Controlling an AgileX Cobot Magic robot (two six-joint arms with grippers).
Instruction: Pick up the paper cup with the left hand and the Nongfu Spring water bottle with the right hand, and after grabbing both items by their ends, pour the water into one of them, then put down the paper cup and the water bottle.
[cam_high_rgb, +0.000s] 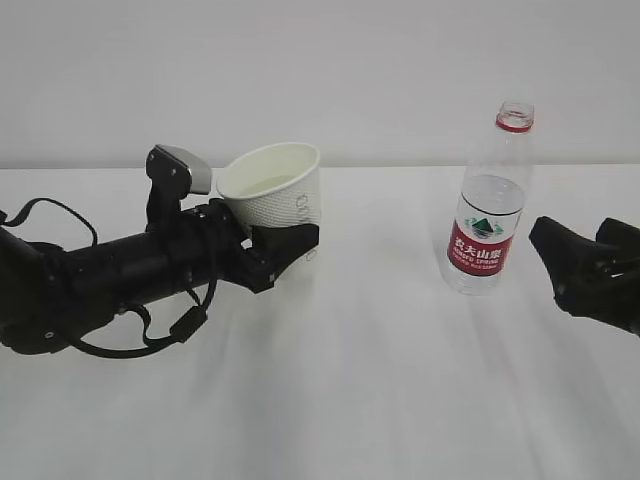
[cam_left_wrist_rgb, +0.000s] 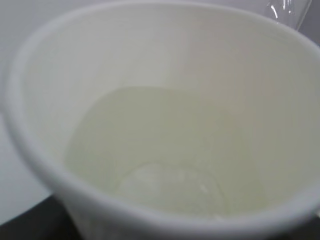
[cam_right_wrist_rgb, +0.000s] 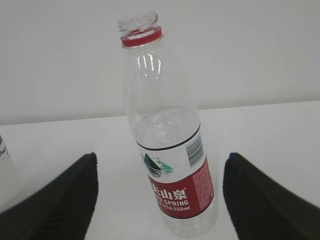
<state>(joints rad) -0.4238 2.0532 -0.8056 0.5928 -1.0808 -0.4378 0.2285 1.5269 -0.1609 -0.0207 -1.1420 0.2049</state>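
My left gripper (cam_high_rgb: 283, 243) is shut on the lower part of the white paper cup (cam_high_rgb: 278, 190), which leans with its mouth tipped up and to the left. The left wrist view looks straight into the cup (cam_left_wrist_rgb: 165, 60), where clear water (cam_left_wrist_rgb: 165, 165) lies in the bottom. The Nongfu Spring water bottle (cam_high_rgb: 490, 205) stands upright on the table, uncapped, with a red neck ring and red label, and holds water (cam_right_wrist_rgb: 165, 125) to about the label's top. My right gripper (cam_high_rgb: 575, 238) is open just right of it, touching nothing. In the right wrist view the bottle (cam_right_wrist_rgb: 167, 150) stands ahead of the spread gripper (cam_right_wrist_rgb: 161, 165).
A white table (cam_high_rgb: 350, 400) runs back to a plain white wall (cam_high_rgb: 350, 70). The black left arm (cam_high_rgb: 100, 280) lies low along the table with looping cables.
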